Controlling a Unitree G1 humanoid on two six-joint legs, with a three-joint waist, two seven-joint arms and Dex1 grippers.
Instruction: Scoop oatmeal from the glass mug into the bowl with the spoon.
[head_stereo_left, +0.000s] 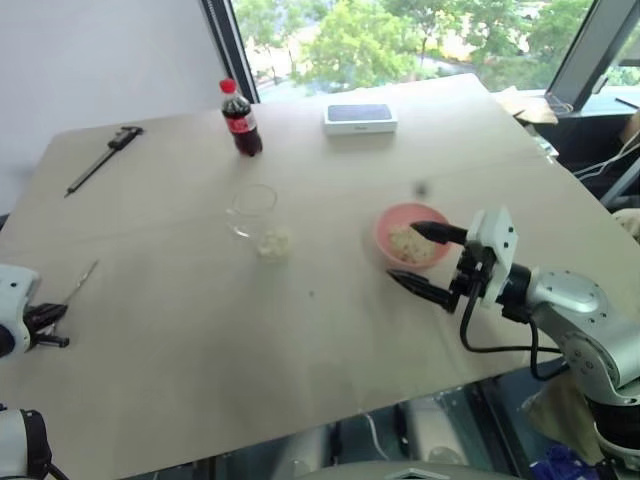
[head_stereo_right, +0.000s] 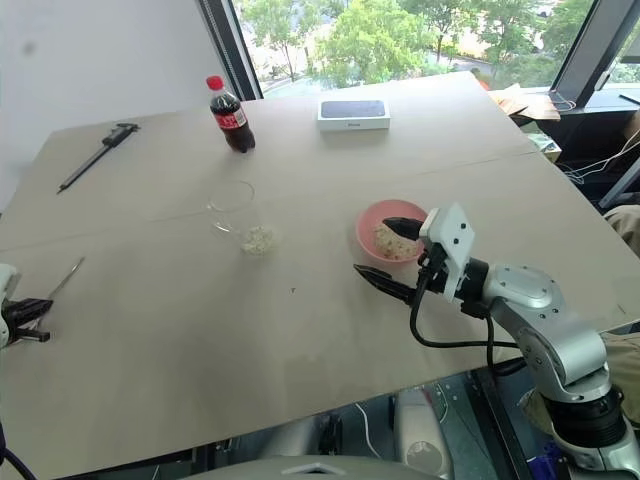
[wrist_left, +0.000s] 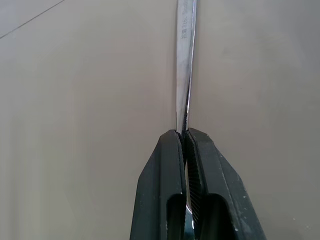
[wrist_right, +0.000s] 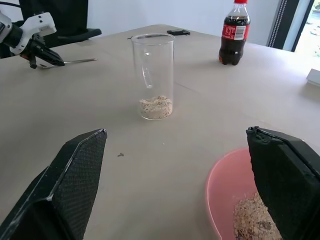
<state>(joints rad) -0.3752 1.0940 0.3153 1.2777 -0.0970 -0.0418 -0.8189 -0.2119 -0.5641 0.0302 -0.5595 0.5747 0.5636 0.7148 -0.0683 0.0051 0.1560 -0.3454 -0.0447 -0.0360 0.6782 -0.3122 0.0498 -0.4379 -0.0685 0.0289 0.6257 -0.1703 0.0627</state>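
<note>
Steel spoon (wrist_left: 185, 65) handle pinched in shut left gripper (wrist_left: 185, 137); right gripper (wrist_right: 175, 165) wide, empty. Lift level toward glass mug (wrist_right: 154, 75).

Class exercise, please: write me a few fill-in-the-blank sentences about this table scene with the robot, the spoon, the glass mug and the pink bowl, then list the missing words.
1. The left gripper is shut on the handle of the ____.
2. The oatmeal left in the glass mug lies at its ____.
3. The right gripper hovers with open fingers at the pink ____.
4. The cola bottle has a ____ cap.

Missing words: spoon; bottom; bowl; red
</note>
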